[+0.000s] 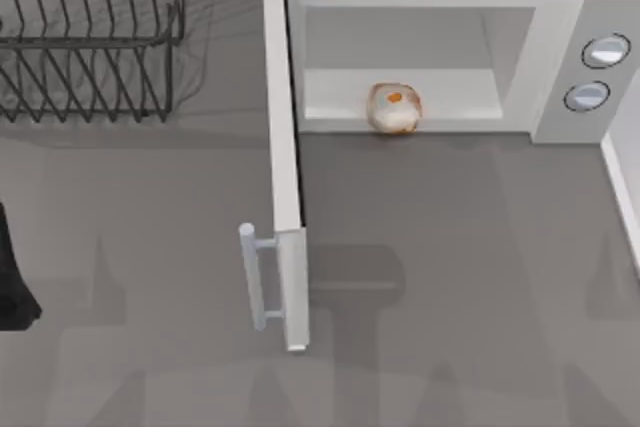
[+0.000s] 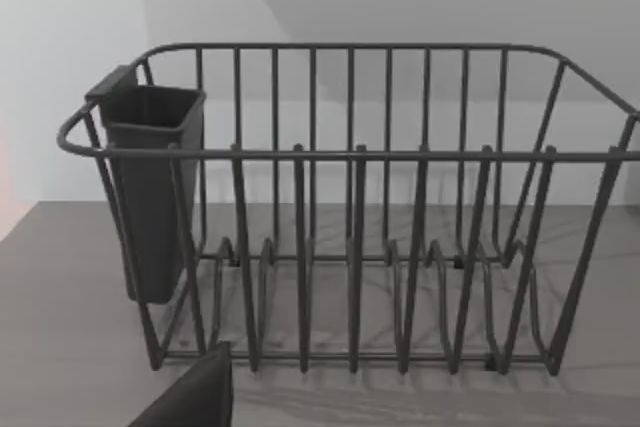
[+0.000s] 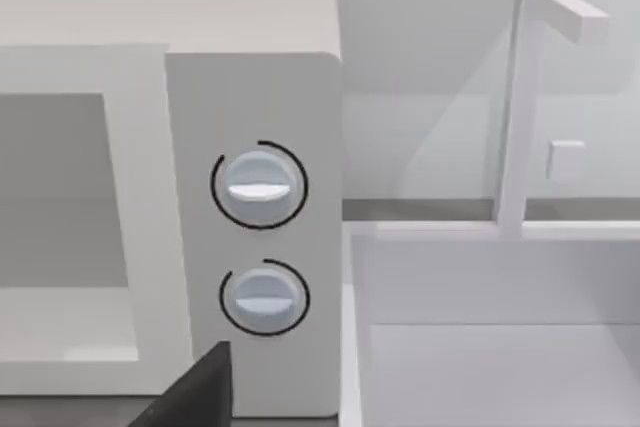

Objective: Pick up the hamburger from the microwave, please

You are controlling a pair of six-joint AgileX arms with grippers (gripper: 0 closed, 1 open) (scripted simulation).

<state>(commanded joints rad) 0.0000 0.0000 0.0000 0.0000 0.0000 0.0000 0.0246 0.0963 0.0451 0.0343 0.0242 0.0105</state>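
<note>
Door point(image 1: 283, 167) swung wide open | hamburger point(image 1: 394, 108) at front lip inside microwave point(image 1: 560, 57), ungrasped | end effector states: cannot tell | pickup still ahead

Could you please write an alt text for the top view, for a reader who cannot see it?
Seen from above, a white microwave stands at the back of a grey table with its door swung fully open; a small hamburger sits at the front edge of its cavity. A dark wire dish rack stands at the back left.
</note>
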